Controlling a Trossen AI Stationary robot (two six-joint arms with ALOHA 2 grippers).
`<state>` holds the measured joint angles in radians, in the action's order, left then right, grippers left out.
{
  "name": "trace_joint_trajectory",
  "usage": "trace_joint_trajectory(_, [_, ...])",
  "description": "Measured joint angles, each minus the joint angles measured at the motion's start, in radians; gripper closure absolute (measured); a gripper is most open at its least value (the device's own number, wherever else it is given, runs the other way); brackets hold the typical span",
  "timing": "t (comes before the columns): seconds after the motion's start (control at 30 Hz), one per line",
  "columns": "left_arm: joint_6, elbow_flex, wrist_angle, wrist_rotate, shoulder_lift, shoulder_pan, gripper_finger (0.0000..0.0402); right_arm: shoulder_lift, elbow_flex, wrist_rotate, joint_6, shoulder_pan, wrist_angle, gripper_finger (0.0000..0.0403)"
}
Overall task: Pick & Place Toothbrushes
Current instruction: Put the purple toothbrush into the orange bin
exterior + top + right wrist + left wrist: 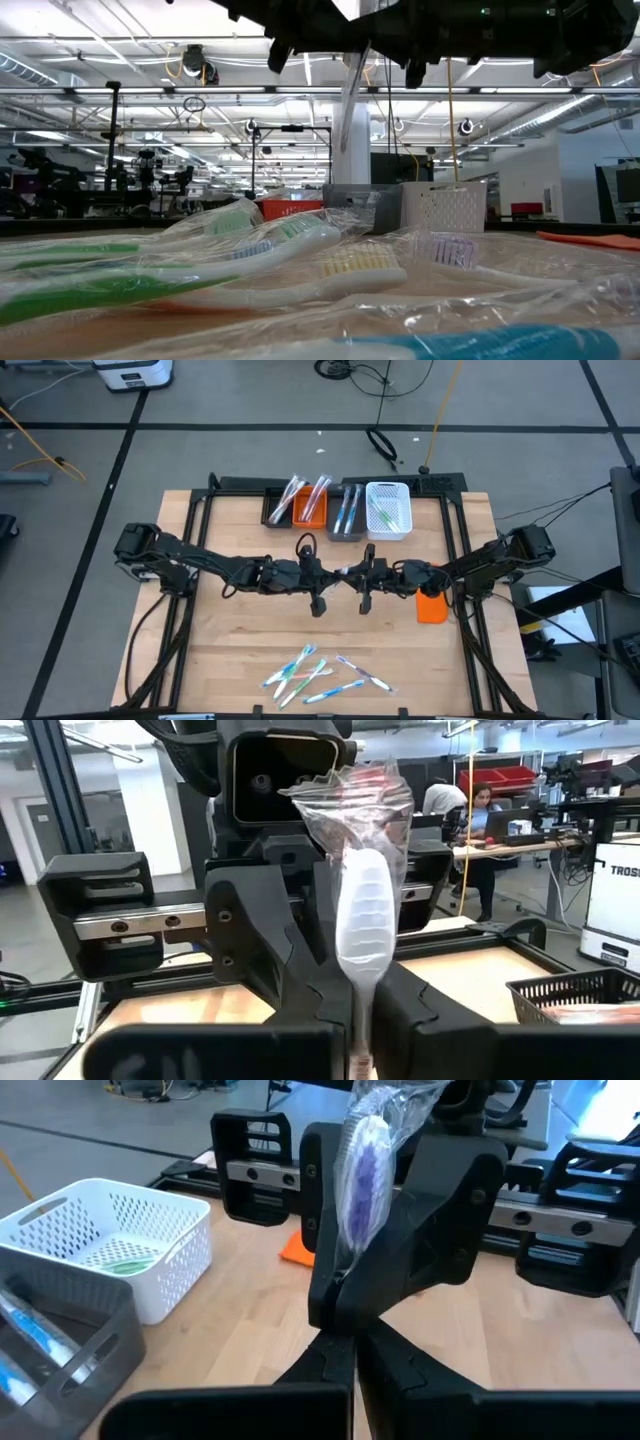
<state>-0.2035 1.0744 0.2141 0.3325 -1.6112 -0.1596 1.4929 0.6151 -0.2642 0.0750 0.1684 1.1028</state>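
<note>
A clear-wrapped toothbrush (pixel 364 1176) with purple bristles stands roughly upright above the table's middle, between my two grippers, which meet tip to tip. My left gripper (pixel 326 574) comes from the table's left and my right gripper (pixel 357 574) from its right; both are shut on the brush. The head's white back (pixel 362 916) faces the right wrist camera. In the low view the handle (pixel 349 100) hangs below the fingers. Several more wrapped toothbrushes (pixel 320 674) lie loose near the front edge. My left gripper pinches the toothbrush below its head (pixel 343 1285) between its two fingers, coming about level from the table's left. The fingers lie across the brush. The brush is lifted clear, head up. The exact spot is hidden by the right gripper's fingers (pixel 440 1220). My right gripper pinches the neck just under the head (pixel 360 1005) between its two fingers, coming about level from the table's right, across the brush. The wrapped head stands above the fingers and the brush is clear of the table.
At the far edge stand a black bin with an orange one (pixel 309 512), a grey bin (pixel 345 523) and a white basket (pixel 389 512), each holding toothbrushes. A flat orange block (pixel 432 607) lies under the right arm. Bare wood lies between the grippers and the front pile.
</note>
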Motion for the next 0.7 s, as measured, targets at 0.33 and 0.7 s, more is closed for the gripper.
trace_joint_trajectory(0.33, [0.023, 0.000, -0.003, 0.002, 0.000, 0.000, 0.0385, 0.000, 0.000, 0.000, -0.010, 0.000, -0.006, 0.0399])
trace_joint_trajectory(0.7, [0.038, 0.000, -0.076, 0.064, 0.010, -0.004, 0.0308, 0.000, 0.000, 0.011, -0.009, -0.019, -0.008, 0.0401])
